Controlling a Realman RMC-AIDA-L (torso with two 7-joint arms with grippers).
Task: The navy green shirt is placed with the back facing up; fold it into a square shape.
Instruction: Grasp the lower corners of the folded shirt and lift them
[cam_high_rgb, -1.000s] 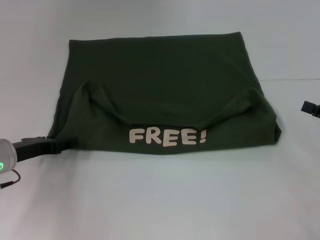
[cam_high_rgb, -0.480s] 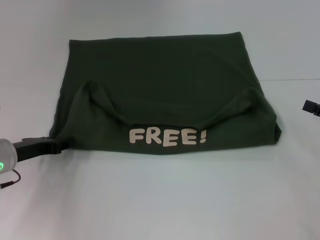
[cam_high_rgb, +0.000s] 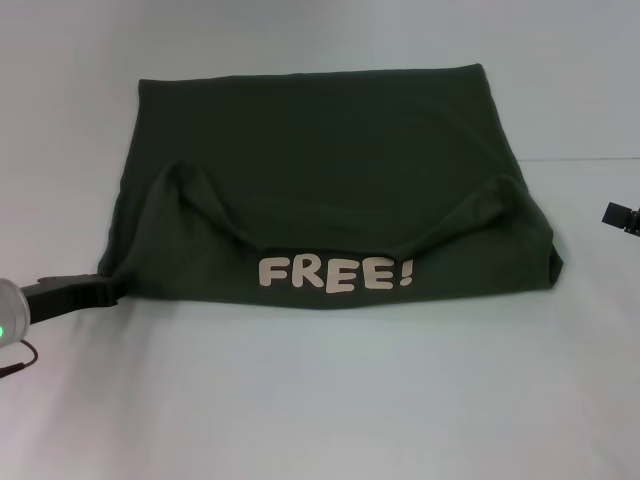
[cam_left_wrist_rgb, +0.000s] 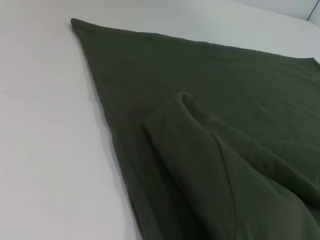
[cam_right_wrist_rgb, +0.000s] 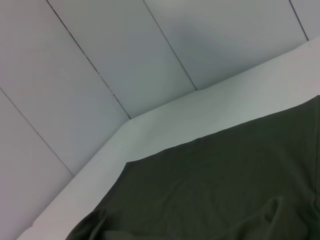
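The navy green shirt (cam_high_rgb: 320, 180) lies mid-table (cam_high_rgb: 320, 400), its near part folded back over the far part, lettering (cam_high_rgb: 335, 273) at 6 o'clock. The left gripper (cam_high_rgb: 100, 291) sits by its 8 o'clock corner; the right gripper (cam_high_rgb: 622, 216) lies apart at 3 o'clock.

This looks like a test room or lab set up for a robot, not a home. A plain white table (cam_high_rgb: 330, 400) fills almost the whole head view, and only a green shirt (cam_high_rgb: 320, 170) lies on it. Behind the table, on the far side from the robot, stands a bare pale wall (cam_right_wrist_rgb: 100, 55) made of flat panels with thin dark seams between them.
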